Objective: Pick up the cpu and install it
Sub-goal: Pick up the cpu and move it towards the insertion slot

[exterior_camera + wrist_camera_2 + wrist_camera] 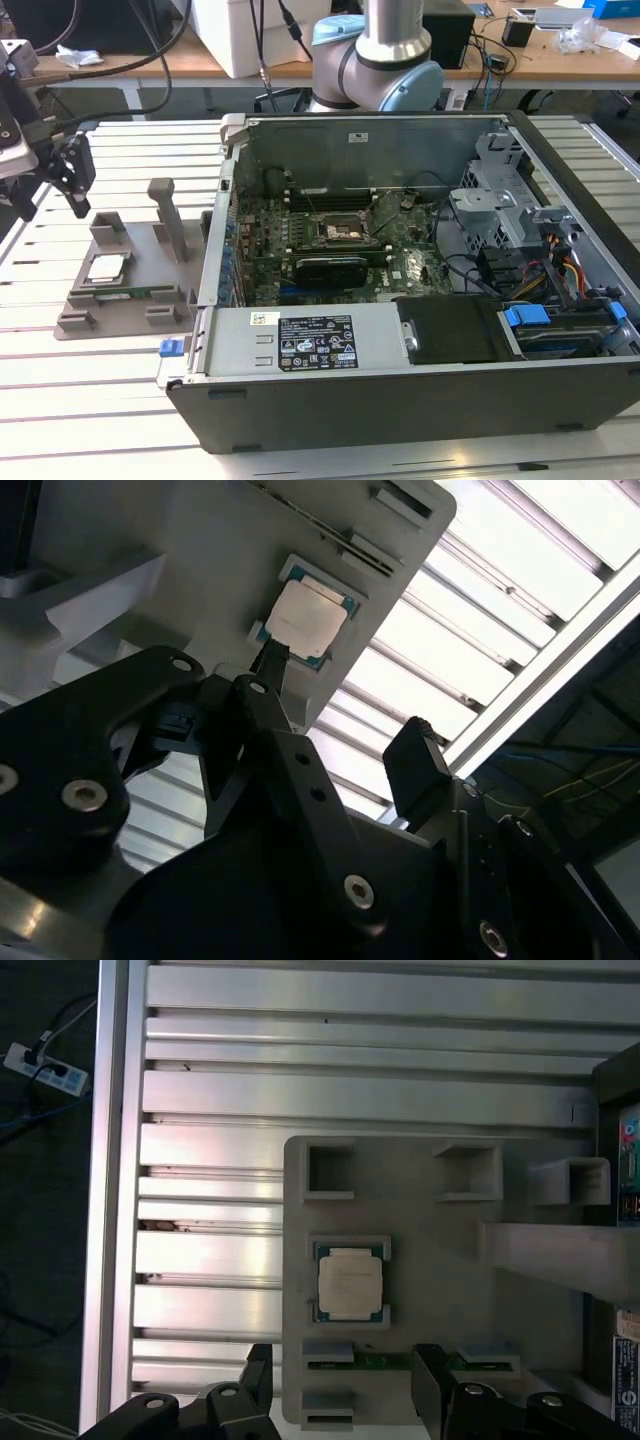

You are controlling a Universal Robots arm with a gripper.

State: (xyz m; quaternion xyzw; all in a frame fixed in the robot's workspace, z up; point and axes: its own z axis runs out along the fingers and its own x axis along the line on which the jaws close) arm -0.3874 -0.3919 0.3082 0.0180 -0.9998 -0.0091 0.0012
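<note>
Slatted aluminium worktop point(100, 400), open PC case point(400, 400) taking up the middle and right of the exterior view. The cpu point(350, 1282) is sitting in its little square pocket on the grey holder point(150, 300), lower left of that view, well apart from the case. It lies flat with the shiny metal lid up and its edges square to the holder's edges. It's basically square, so there's no real long axis to line up on, and I can't make out any corner mark from here. The tool point(343, 1368) is up above the holder with its fingers spread wide, holding nothing and not touching the chip. What worries me is that the chip is thin and sunk in that pocket, so there's very little edge to grab. I'd guess a finger could land on the pocket wall instead, or pinch one side and tip it. The green memory stick point(385, 1360) sits just beside the pocket, so a wide finger could clip that too. The socket point(345, 232) is deep in the case, and a crooked grip now would likely mean a crooked drop there.
</note>
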